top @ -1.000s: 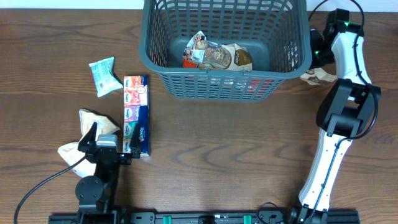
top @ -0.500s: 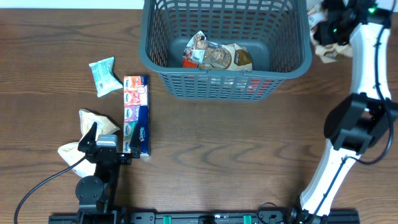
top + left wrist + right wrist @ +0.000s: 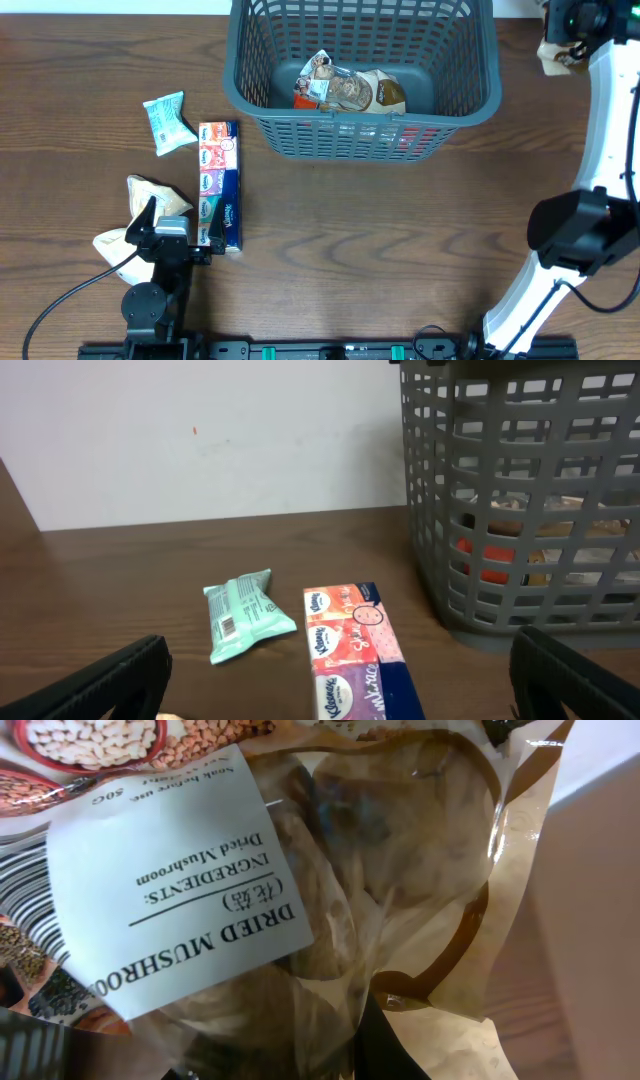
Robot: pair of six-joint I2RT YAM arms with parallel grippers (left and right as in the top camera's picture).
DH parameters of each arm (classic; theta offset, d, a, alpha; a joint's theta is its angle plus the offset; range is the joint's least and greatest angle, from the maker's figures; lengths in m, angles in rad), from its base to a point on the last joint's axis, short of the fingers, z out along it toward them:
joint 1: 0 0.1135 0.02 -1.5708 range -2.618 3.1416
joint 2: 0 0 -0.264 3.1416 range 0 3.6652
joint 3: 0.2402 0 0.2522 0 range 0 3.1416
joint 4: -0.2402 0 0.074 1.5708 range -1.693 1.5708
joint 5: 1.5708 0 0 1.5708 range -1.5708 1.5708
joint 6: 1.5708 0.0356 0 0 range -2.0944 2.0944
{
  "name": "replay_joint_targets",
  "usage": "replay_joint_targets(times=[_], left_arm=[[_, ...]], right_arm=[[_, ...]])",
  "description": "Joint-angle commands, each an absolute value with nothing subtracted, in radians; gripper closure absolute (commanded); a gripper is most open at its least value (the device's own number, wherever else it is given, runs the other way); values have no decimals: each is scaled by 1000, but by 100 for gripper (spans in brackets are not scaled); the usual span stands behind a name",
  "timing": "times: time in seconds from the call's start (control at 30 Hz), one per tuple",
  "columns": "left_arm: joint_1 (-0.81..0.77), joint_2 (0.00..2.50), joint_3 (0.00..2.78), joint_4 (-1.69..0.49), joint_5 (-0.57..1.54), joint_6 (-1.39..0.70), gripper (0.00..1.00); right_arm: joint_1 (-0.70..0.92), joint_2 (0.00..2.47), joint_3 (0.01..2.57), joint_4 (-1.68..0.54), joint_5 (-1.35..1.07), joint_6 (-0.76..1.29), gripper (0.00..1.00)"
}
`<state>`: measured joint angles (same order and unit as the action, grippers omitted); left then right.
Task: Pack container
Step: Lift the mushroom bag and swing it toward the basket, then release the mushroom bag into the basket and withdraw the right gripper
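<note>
**Right claw holds a packet past the container's right corner**

Overhead: You see a brown wood table (image 3: pixel 400 250). The container (image 3: pixel 350 140) stands far-centre, with its far rim cut off by the frame. The right gripper (image 3: pixel 565 30) sits at the top edge, beyond the container's right rim, and is clamped on a mushroom packet (image 3: pixel 553 57). The left gripper (image 3: pixel 177 225) is front-left, spread wide and holding nothing, just beside a tissue pack (image 3: pixel 218 185). Bare wood lies before the container.

Left wrist: A white wall (image 3: pixel 200 430) backs the table. Only the fingertips (image 3: pixel 110 678) show, at the bottom corners.

Right wrist: The packet fills the frame and hides the jaws, so you cannot read their gap.
</note>
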<state>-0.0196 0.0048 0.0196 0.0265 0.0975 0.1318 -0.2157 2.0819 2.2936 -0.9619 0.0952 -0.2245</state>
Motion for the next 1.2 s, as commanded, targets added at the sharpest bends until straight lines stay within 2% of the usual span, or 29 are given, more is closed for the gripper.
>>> replay_joint_targets(times=[0.0,0.37,0.57,0.73,0.93,1.17], left_arm=[[-19,5,4,31,97,133,1],[-19,5,4,31,97,133,1],[-19,5,4,31,98,133,1],[-19,5,4,31,98,133,1],[-19,5,4,31,98,133,1],[-19,5,4,31,98,133,1]], right_arm=[[-175,1990,2297,-939,138,-196,99],[47,1861,2297,-932,96,-439,99],[181,1851,2297,-1045,-138,-828,99],[238,1851,2297,-1157,-365,-984,99],[243,1868,2297,-1175,-577,-968,99],[252,1969,2297,-1193,-569,-912,99]])
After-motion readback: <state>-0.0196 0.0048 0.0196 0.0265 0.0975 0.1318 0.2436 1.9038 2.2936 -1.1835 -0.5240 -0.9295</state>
